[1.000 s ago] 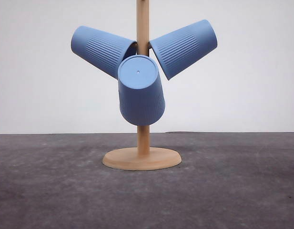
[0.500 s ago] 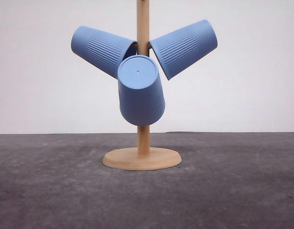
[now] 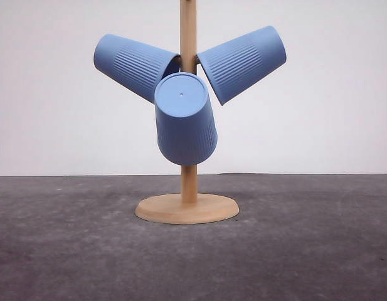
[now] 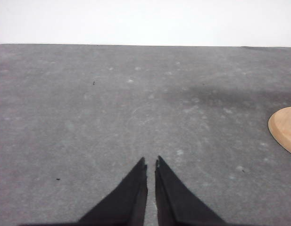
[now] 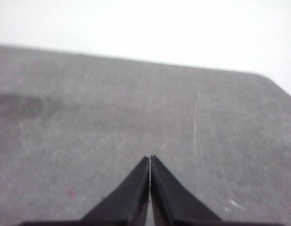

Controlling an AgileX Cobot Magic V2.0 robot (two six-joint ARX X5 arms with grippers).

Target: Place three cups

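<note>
Three light-blue ribbed cups hang upside down on a wooden cup tree [image 3: 188, 37] in the front view: one cup [image 3: 135, 64] slants up to the left, another cup [image 3: 243, 61] slants up to the right, and a third cup [image 3: 185, 119] points its flat base toward me. The tree's round wooden base [image 3: 186, 209] rests on the dark grey table [image 3: 306, 251]. My left gripper [image 4: 151, 162] is shut with nothing in it, low over the table; an edge of the wooden base [image 4: 285, 132] shows beside it. My right gripper [image 5: 150, 158] is shut and holds nothing, over bare table.
A plain white wall [image 3: 331, 113] stands behind the table. The table's far edge and a rounded corner [image 5: 270, 77] show in the right wrist view.
</note>
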